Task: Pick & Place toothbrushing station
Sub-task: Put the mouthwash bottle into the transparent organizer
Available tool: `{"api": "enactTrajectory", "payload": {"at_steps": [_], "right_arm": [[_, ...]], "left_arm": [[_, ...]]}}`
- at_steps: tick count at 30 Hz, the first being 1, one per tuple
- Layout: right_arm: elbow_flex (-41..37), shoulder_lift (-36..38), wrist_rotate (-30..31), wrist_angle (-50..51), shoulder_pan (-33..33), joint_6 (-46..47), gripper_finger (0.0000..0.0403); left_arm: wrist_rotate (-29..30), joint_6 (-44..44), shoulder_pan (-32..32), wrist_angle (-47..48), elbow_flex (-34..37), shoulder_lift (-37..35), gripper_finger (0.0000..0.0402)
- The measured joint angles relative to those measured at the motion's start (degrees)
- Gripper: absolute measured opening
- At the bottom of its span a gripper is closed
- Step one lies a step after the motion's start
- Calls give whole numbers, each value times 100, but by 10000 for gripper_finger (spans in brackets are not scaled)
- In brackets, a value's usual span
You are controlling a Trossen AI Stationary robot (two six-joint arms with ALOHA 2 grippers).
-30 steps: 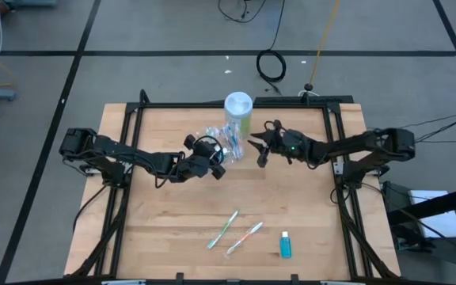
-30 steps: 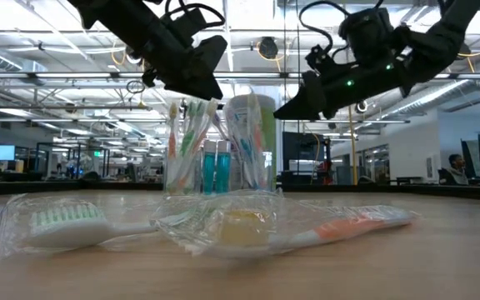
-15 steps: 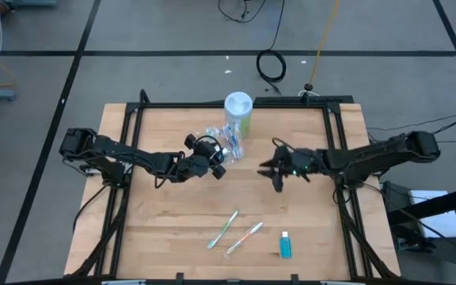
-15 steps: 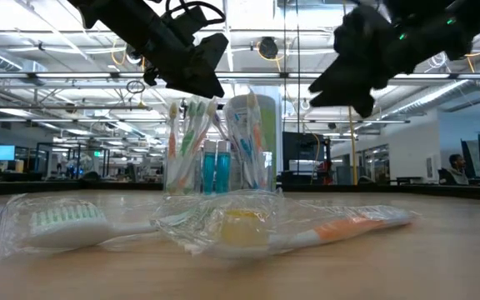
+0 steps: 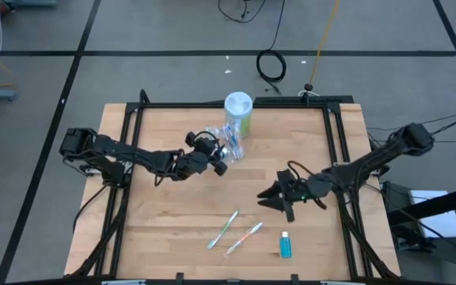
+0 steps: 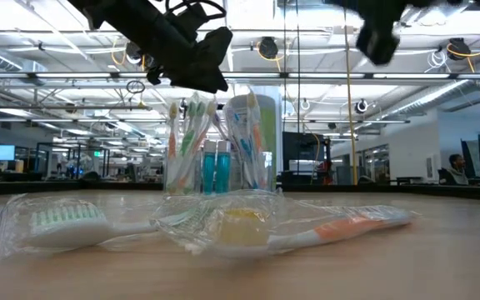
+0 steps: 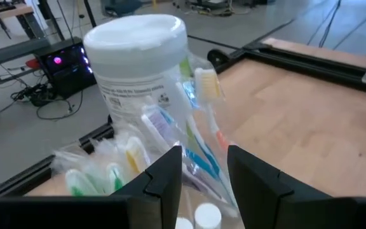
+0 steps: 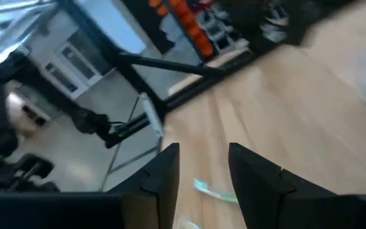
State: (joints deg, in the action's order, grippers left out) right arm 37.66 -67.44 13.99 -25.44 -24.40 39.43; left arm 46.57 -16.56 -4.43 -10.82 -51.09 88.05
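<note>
While the left gripper stands open beside the cup of upright toothbrushes, the right gripper, open and empty, hangs above two wrapped toothbrushes lying slantwise. A blue tube lies beside them on the wooden table. Office blurs beyond.

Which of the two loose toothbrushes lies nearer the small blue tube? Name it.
The orange-pink toothbrush: it lies next to the blue tube, while the green toothbrush lies on its far side.

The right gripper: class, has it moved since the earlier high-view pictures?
Yes. The right gripper has swung away from the white-lidded canister toward the two wrapped toothbrushes lying near the table's front edge.
</note>
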Motion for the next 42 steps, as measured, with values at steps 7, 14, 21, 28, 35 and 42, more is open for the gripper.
{"api": "enactTrajectory", "payload": {"at_steps": [7, 14, 21, 28, 35, 42], "right_arm": [[1393, -256, 443, 2109, -386, -153, 110], [2134, -1136, -208, 4553, -591, 2207, 110], [2143, -1493, -990, 5817, -942, 4676, 110], [1947, -1666, -1535, 6174, -1181, 5961, 110], [1455, -1687, -1572, 5429, -1145, 6102, 110], [826, -1683, -1577, 4140, -1146, 6361, 110]], "left_arm": [[0, -4, 174, -155, 0, 0, 134], [-5, 35, 299, -324, 0, 0, 134], [-9, 100, 368, -320, 0, 0, 134], [-31, 136, 363, -316, 0, 0, 134], [-208, 142, 363, -305, 0, 0, 134], [-208, 142, 363, -298, 0, 0, 134]]}}
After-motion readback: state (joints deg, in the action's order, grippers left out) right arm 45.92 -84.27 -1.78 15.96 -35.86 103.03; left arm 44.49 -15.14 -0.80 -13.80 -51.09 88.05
